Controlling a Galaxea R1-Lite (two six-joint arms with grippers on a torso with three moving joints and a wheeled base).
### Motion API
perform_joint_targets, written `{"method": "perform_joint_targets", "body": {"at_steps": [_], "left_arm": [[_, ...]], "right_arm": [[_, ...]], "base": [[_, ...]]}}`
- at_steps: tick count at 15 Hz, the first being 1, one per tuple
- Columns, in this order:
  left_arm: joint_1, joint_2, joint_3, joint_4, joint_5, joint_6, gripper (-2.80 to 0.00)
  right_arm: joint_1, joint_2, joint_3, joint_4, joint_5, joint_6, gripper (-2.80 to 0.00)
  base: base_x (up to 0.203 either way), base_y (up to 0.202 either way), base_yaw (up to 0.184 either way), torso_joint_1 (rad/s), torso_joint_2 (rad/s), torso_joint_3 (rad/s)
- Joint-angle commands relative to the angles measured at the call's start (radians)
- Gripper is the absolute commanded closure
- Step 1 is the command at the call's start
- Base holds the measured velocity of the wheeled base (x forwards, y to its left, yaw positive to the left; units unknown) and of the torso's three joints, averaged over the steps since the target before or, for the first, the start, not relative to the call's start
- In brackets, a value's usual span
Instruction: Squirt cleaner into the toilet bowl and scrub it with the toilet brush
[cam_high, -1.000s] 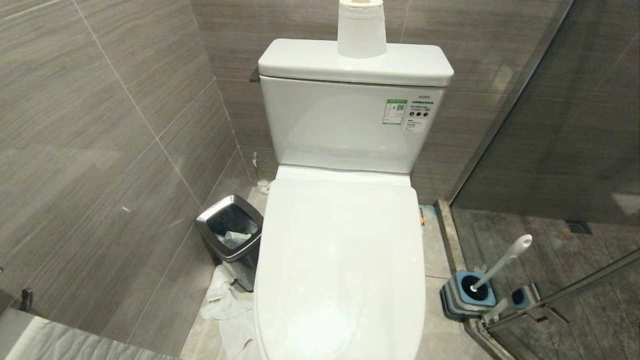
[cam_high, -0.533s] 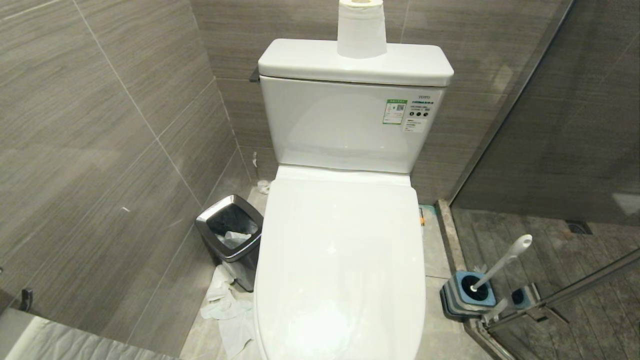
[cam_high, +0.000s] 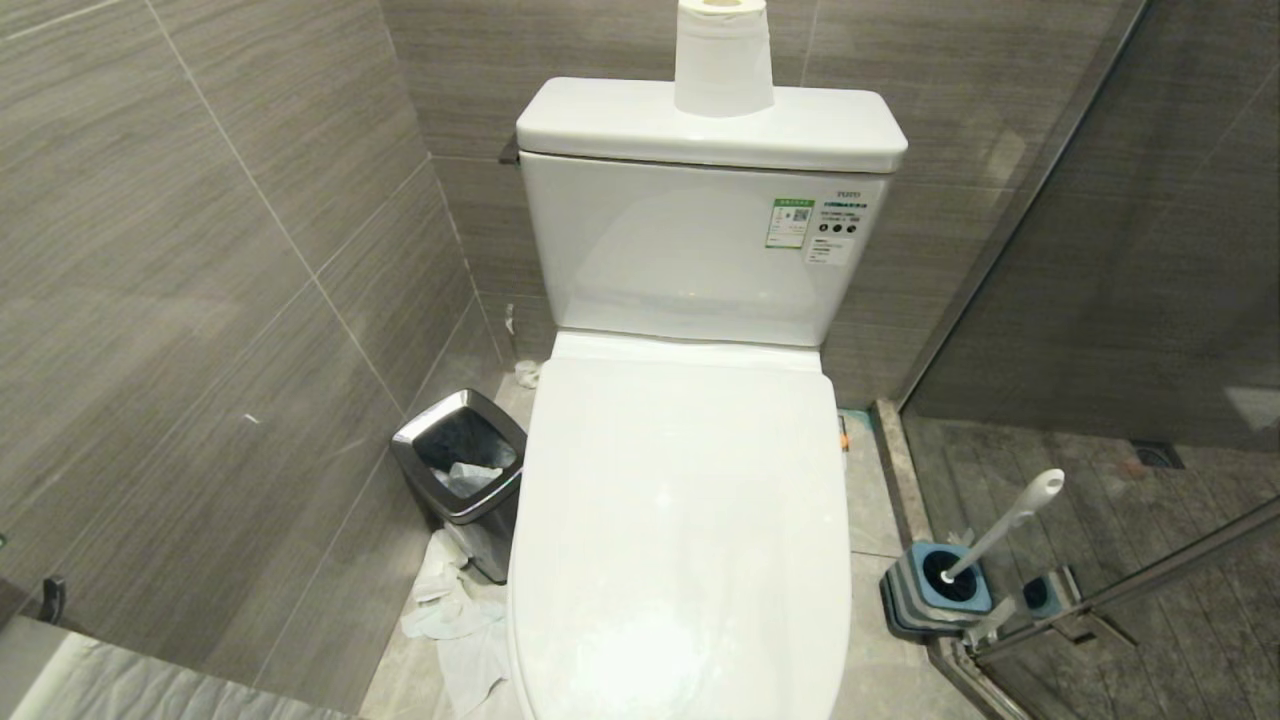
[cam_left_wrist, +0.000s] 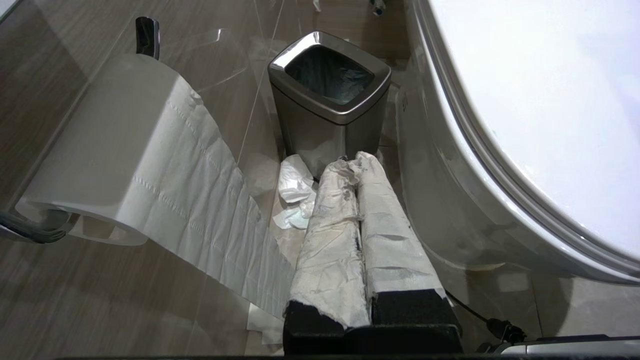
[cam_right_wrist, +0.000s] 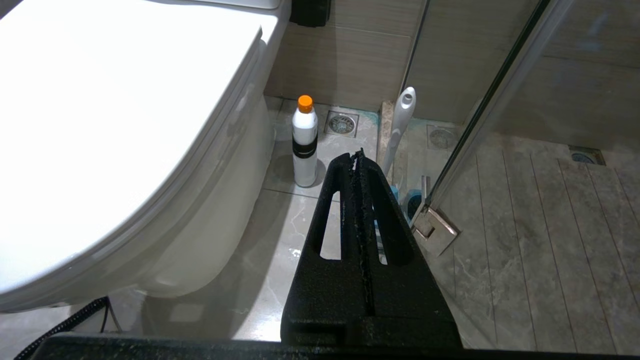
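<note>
The toilet (cam_high: 680, 520) stands in the middle of the head view with its white lid down, so the inside of the toilet bowl is hidden. The cleaner (cam_right_wrist: 304, 142), a small white bottle with an orange cap, stands upright on the floor beside the bowl's outer wall (cam_right_wrist: 210, 200). The toilet brush (cam_high: 1005, 520) leans in its blue and grey holder (cam_high: 935, 590) at the right, by the glass door. My right gripper (cam_right_wrist: 357, 155) is shut and empty, low, short of the bottle and the brush handle (cam_right_wrist: 400, 125). My left gripper (cam_left_wrist: 352, 161), with fingers wrapped in white paper, is shut and empty on the toilet's other side.
A steel-rimmed waste bin (cam_high: 460, 470) stands left of the toilet, with crumpled paper (cam_high: 455, 610) on the floor before it. A paper roll (cam_high: 722, 55) sits on the tank. Another roll (cam_left_wrist: 115, 145) hangs on the left wall. A glass shower door (cam_high: 1100, 300) closes off the right.
</note>
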Motion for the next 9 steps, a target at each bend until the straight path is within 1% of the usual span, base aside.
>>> {"method": "perform_joint_targets", "body": {"at_steps": [1, 9], "left_arm": [[0.0, 0.0, 0.0, -0.001, 0.0, 0.0, 0.0], [0.0, 0.0, 0.0, 0.001, 0.0, 0.0, 0.0]], "right_arm": [[0.0, 0.001, 0.025, -0.001, 0.0, 0.0, 0.0], [0.0, 0.001, 0.025, -0.001, 0.0, -0.002, 0.0]], "base": [[0.0, 0.0, 0.0, 0.0, 0.0, 0.0], [0.0, 0.0, 0.0, 0.0, 0.0, 0.0]]}}
